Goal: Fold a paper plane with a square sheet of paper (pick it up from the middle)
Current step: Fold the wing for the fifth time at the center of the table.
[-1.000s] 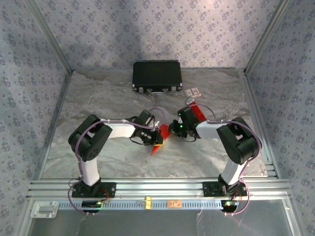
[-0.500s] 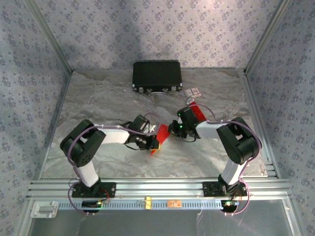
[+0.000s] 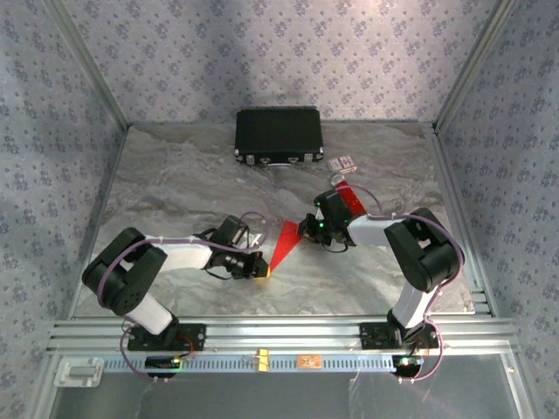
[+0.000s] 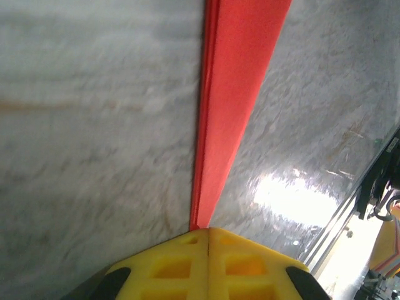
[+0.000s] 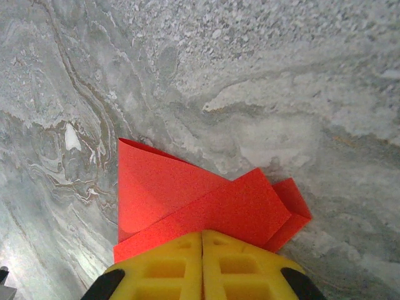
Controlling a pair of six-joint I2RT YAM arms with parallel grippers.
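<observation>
Table (image 3: 166, 188) open left and back-left. Case (image 3: 279, 135) blocks back middle, small box (image 3: 343, 162) just off its right corner. Red tube (image 3: 348, 199) lies beside right wrist. Centre tight: paper (image 3: 284, 246) spans between left gripper (image 3: 260, 267) and right gripper (image 3: 307, 229), left pressing along the fold, right clamped on it.

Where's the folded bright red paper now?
Top view: the folded bright red paper is mid-table in front of the black case, its near pointed tip pressed by the left gripper's shut fingertips, its wider far end pinched by the right gripper.
</observation>
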